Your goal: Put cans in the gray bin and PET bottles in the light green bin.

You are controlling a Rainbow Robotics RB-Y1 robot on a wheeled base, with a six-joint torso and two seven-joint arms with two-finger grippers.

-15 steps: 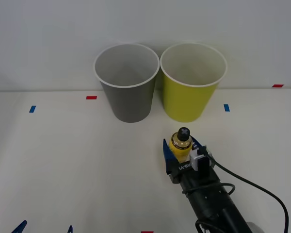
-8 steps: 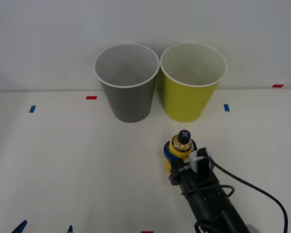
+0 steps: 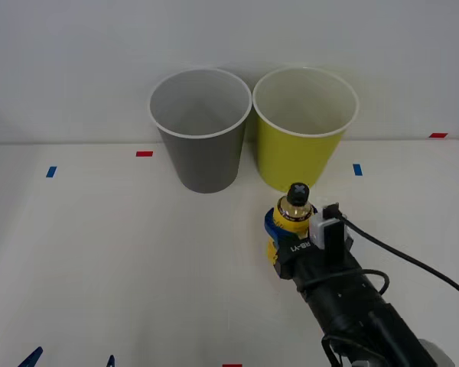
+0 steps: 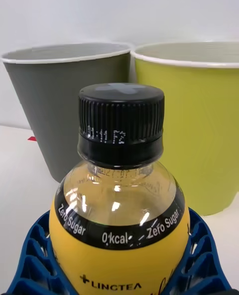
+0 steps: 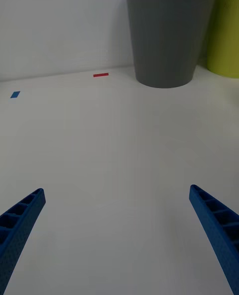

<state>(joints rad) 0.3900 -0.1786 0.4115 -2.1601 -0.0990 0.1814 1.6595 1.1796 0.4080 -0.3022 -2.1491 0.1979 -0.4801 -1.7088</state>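
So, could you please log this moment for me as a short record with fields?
held item: PET bottle, upright, yellow label, black cap
right gripper: shut on the bottle, in front of the light green bin
left gripper: open, low over bare table at the near left
gray bin: beside the green one, on its left
bin contents: nothing visible inside either bin
task stage: bottle not yet over the green bin's rim

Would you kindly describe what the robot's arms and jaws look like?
The right gripper has blue ribbed lattice jaws on a black body with white lettering and a small white block; a black cable loops beside the black arm. The left gripper has the same blue latticed jaws.
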